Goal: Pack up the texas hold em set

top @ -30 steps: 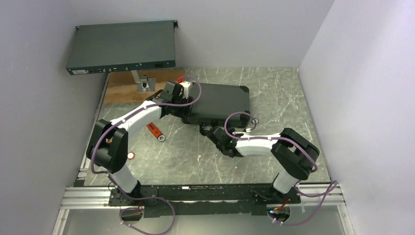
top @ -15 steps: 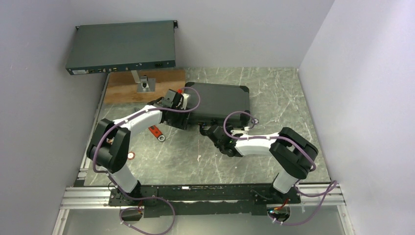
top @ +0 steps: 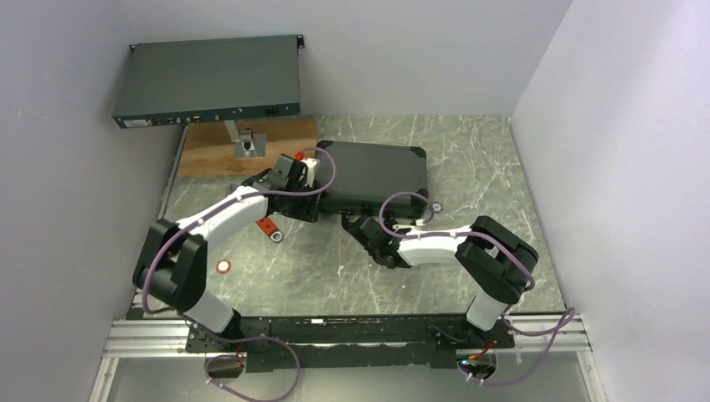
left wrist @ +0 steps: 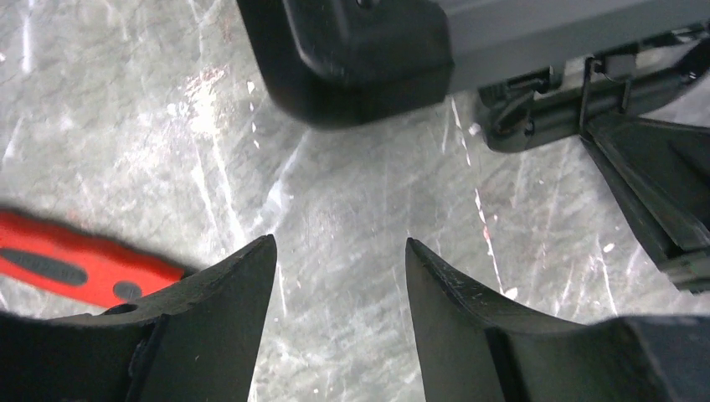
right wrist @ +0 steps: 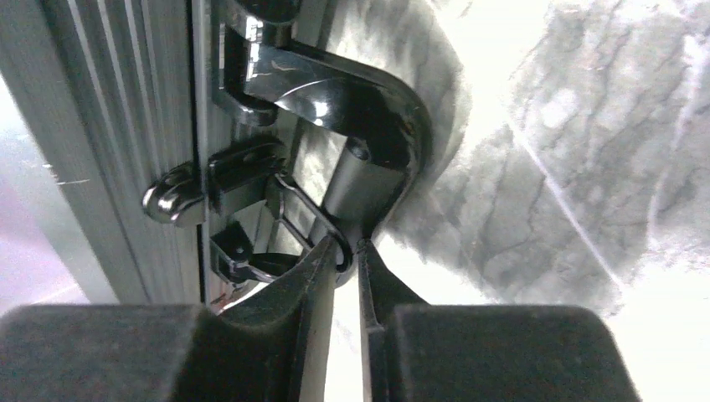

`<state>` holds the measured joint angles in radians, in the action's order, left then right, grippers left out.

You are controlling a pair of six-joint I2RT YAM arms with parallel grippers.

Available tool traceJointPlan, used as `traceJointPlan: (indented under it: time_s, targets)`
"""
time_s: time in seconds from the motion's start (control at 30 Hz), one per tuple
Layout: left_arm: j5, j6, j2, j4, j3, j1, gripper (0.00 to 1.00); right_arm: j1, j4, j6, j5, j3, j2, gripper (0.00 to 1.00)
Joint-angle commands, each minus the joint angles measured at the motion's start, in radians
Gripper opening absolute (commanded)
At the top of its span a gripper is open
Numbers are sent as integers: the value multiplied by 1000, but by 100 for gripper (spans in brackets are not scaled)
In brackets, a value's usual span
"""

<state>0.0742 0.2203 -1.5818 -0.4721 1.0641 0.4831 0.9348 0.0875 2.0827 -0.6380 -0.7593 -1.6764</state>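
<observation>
No text, brand, number or sign can be read in any of the views. Small pale and yellowish marks are seen along the near face of the grey electronics box (top: 209, 79) at the far left, but they are too small to be made out. Nothing legible is found on the metal latch and ribbed edge of the black case (right wrist: 109, 100), seen close in the right wrist view
</observation>
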Motion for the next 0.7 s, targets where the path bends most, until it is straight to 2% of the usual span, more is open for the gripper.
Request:
traceJointPlan:
  time_s: [0.0, 0.13, 0.47, 0.67]
  targets:
    - [10, 43, 124, 9, -48, 6, 64, -2, 53, 35, 14, -36, -43, 12]
    - [6, 63, 216, 3, -104, 5, 64, -2, 116, 38, 13, -41, -9, 0]
    - [-2, 105, 414, 7, -224, 6, 64, -5, 336, 18, -64, -112, 171, 0]
    - [5, 125, 470, 15, -274, 5, 64, -31, 248, -91, -81, -128, 184, 0]
